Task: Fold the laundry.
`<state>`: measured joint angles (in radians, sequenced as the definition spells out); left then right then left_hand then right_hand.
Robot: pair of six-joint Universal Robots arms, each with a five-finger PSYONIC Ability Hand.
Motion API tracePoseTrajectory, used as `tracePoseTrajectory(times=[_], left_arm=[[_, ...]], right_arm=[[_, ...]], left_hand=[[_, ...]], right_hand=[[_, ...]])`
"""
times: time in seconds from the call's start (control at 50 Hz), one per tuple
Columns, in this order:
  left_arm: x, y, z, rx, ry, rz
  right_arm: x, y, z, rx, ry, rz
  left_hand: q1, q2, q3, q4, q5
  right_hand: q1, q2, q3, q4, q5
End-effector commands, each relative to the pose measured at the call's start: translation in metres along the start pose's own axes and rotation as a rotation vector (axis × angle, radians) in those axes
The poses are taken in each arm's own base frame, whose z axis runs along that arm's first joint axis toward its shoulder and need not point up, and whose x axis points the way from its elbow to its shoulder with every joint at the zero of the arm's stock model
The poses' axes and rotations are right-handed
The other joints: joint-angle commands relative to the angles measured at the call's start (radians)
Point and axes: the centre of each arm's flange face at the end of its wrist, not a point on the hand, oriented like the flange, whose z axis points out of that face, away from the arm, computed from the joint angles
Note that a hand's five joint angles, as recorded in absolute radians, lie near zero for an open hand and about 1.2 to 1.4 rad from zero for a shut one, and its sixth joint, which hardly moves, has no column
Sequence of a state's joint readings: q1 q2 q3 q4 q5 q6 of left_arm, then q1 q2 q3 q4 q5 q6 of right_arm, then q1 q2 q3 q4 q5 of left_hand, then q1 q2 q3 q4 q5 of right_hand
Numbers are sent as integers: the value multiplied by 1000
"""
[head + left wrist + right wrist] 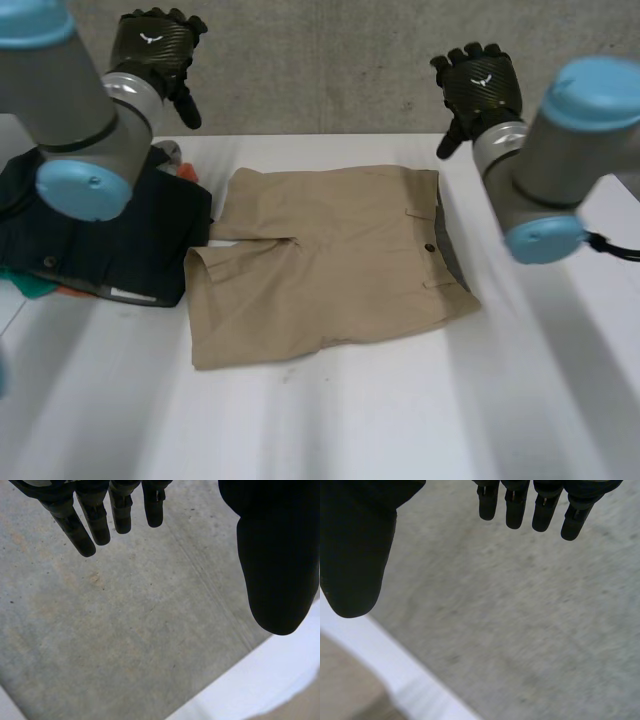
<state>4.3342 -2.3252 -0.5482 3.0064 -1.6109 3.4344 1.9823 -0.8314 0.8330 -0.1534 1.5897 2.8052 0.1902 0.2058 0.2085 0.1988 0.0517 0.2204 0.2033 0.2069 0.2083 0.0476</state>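
A pair of tan shorts [330,265] lies flat in the middle of the white table [400,420], its waistband towards the right and its legs towards the left. My left hand [155,45] is raised above the table's far left side, away from the shorts, with straight fingers [85,525] and thumb [277,570] spread and empty. Raised above the far right side, my right hand [480,85] holds nothing; its fingers [545,505] and thumb [355,555] are straight and apart. A strip of tan cloth [345,680] lies beyond the thumb.
A pile of dark clothes [100,245] with orange and teal items under it lies at the table's left, touching the shorts' leg. A grey concrete wall [320,60] stands behind the table. The table's far edge [250,690] runs below both hands.
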Motion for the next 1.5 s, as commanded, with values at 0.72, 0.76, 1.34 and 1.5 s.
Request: tracePoseTrajectory(times=[0.72, 0.76, 1.34, 1.5], left_arm=[[59, 140, -190, -663, 346, 154], [63, 142, -186, -641, 348, 159], [31, 45, -153, -437, 249, 146], [31, 39, -136, -469, 230, 83]], right_arm=[[-13, 125, -138, -334, -441, -185], [-11, 126, -133, -324, -413, -180], [-3, 88, -152, -430, -386, -19], [-28, 116, -138, -462, -367, 38]], left_hand=[[598, 582, 580, 589, 562], [820, 805, 802, 812, 784], [1206, 1190, 1188, 1197, 1170], [1206, 1190, 1188, 1197, 1170]], right_hand=[[899, 916, 912, 911, 897], [1150, 1167, 1164, 1162, 1148], [336, 353, 349, 348, 334], [391, 409, 405, 403, 390]])
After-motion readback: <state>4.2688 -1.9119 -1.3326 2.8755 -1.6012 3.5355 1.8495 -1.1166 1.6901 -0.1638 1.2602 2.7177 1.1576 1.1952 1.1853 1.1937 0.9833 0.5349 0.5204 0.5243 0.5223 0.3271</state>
